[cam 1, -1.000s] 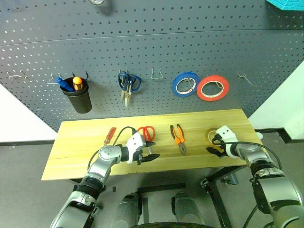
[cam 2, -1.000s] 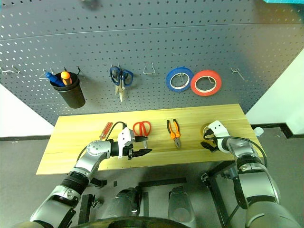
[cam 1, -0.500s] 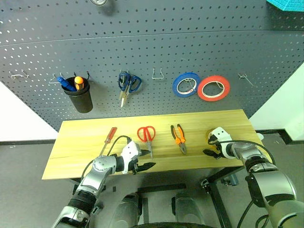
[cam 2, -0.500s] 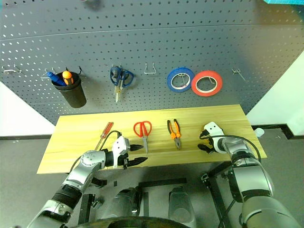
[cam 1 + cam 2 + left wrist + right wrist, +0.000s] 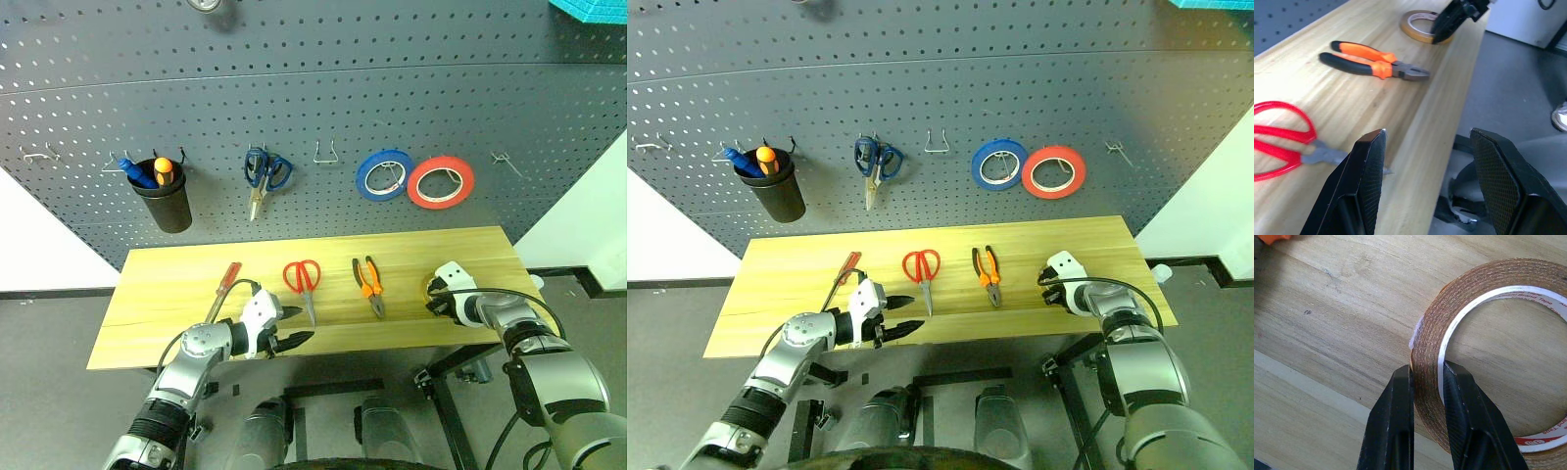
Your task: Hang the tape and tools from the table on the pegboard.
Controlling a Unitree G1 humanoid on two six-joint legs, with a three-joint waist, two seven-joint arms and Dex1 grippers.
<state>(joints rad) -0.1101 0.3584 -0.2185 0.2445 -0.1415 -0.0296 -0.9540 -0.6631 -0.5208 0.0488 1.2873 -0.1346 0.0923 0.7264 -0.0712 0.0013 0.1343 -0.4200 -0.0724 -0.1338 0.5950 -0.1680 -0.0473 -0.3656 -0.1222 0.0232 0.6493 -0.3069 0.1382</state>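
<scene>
Four task items lie on my wooden surface: one red-handled screwdriver at centre left, one pair of red-looped scissors at centre, one pair of orange-and-black pliers just right of them, and one yellow tape ring at centre right. My right gripper has its jaws pinched on the tape's wall, one finger outside the ring and one inside, with the ring lying flat on the wood. My left gripper hangs at the surface's near edge, lower centre left, jaws spread and holding nothing.

The dark grey pegboard fills the upper frame. On it hang one pair of blue-looped scissors, one blue tape ring, one red-orange tape ring and one black cup with two screwdrivers, blue and orange. Bare metal hooks stand between them. Grey floor lies below, white wall at both sides.

In the eye views my right hand covers most of the tape. A turquoise object is cut off at upper right.
</scene>
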